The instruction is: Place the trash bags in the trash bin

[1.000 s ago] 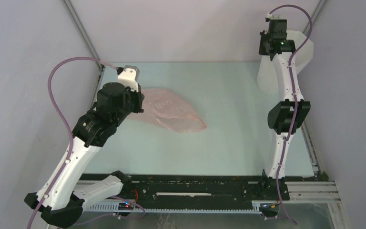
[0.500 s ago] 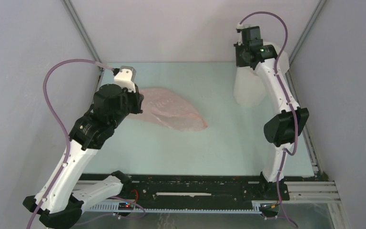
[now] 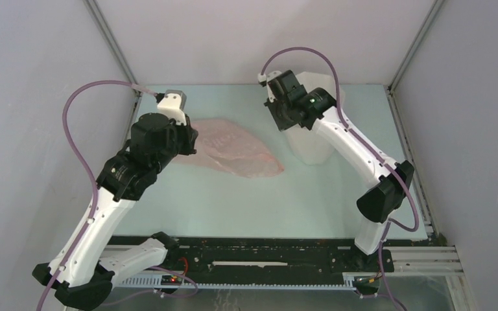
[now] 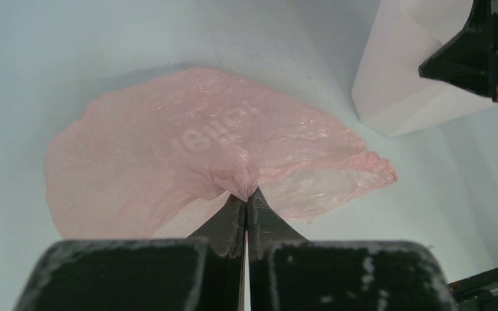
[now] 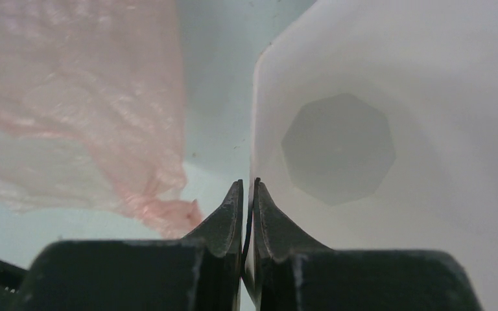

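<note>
- The trash bag (image 3: 233, 152) hangs wrinkled from the left jaws over the desk (image 3: 337, 194), left of centre. Its faint printed lettering is unreadable.
- The left jaws are closed tight on a small gathered pinch of the bag's film at its near edge.
- The trash bin (image 3: 312, 148) is just right of the bag, with a strip of desk between them, and its mouth is open.
- The right jaws are nearly closed on the bin's thin rim wall, one finger inside and one outside.
- The desk is pale green, inside plain grey walls (image 3: 233, 39) with metal corner posts.
- Purple cables (image 3: 78, 129) loop over both arms.
- From above, the left wrist hides the bag's left end and the right wrist covers part of the bin's rim.
- I cannot tell whether the bin's base touches the desk.
</note>
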Available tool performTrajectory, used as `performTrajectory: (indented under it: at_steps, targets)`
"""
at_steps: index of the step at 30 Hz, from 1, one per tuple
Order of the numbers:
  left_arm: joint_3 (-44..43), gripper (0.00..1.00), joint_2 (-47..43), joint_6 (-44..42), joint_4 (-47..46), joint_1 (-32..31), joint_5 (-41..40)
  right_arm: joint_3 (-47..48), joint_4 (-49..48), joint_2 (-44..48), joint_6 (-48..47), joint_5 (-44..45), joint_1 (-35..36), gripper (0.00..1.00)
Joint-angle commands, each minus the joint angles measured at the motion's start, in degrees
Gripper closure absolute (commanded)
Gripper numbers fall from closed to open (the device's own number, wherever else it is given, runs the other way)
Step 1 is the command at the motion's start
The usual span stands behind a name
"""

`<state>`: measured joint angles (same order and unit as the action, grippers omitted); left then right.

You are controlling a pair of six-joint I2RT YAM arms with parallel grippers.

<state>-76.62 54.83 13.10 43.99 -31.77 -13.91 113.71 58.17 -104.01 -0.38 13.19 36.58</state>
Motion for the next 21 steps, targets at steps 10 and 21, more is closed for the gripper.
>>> performTrajectory:
  at_steps: [10, 21]
  targets:
    - [-4.85, 1.0, -0.39, 1.78, 1.97, -0.48, -0.51, -5.48, 0.68, 10.22, 4.85, -8.72, 1.45, 1.0]
    - [-4.28, 1.0, -0.25, 3.44, 2.25, -0.48, 0.99, -2.74, 4.18, 11.88, 6.2, -4.96, 2.7, 0.55]
